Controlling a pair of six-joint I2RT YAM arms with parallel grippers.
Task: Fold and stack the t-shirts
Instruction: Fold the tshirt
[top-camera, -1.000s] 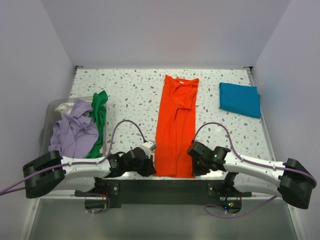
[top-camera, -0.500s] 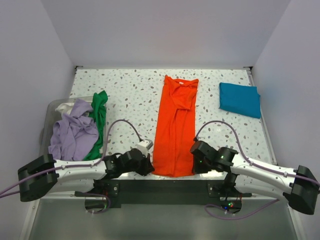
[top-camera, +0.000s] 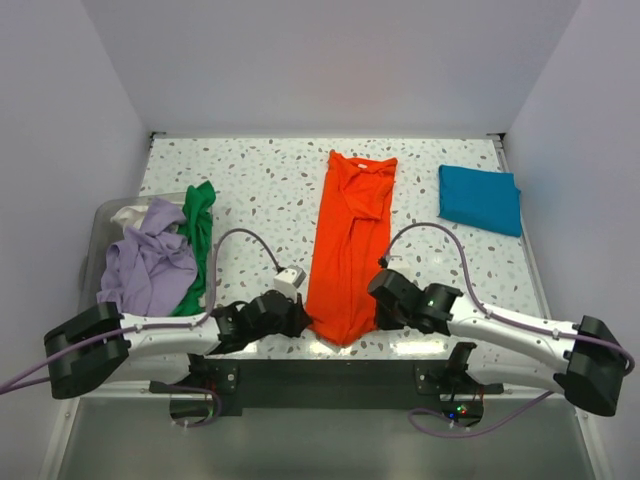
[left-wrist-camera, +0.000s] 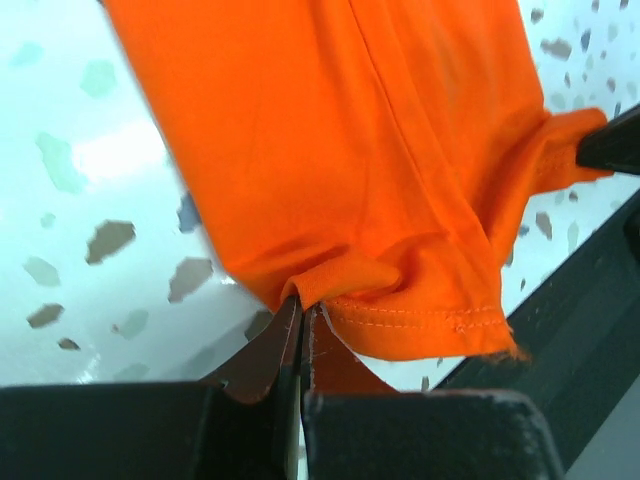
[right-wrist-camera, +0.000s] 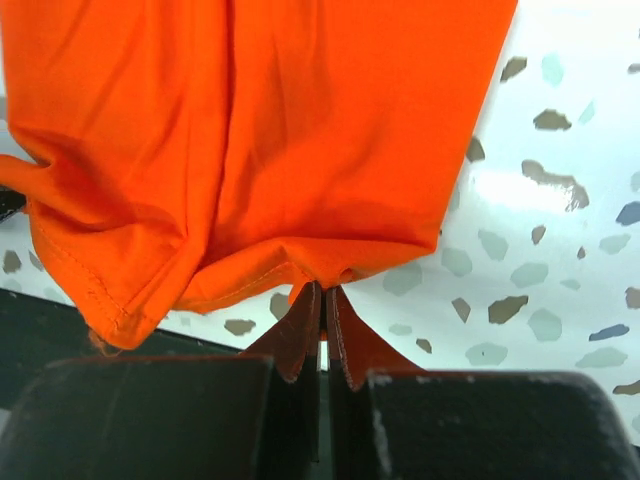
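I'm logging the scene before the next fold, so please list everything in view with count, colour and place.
orange t-shirt: 1, bright orange, long strip down the table's middle, near hem bunched between the hands
teal t-shirt: 1, teal-blue, folded, far right of the table
lavender t-shirt: 1, lavender, crumpled in the bin at left
green t-shirt: 1, green, along the bin's right side
whitish t-shirt: 1, off-white, far end of the bin, mostly covered
bin: 1, grey, left table edge
table: 1, white with grey speckles
left hand: 1, black, shut on the orange t-shirt's near hem, left side
right hand: 1, black, shut on that hem, right side
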